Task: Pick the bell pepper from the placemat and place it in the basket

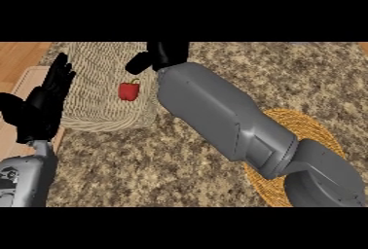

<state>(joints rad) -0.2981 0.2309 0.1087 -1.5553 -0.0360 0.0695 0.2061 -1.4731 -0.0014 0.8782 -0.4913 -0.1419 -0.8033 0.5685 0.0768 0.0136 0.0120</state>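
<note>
Bell pepper (129, 91): red, stem toward the view's top, lying inside the pale woven basket (108, 124), nearer its right wall than its left. Off the placemat, touching neither hand.

Right hand (167, 54): over the basket's right rim, up and right of the pepper, near it but apart. Thumb spread out to the left, fingers relaxed and running to the view's upper edge, clasping nothing.

Right forearm (215, 116): grey, stretched on a diagonal from lower right across the speckled counter (179, 180), hiding part of the round orange placemat (310, 129). Placemat well to the right of the basket.

Left hand (42, 104): at the view's left edge, fingers straight, apart and pointing up, resting just beside the basket's left wall and overlapping it in this view
</note>
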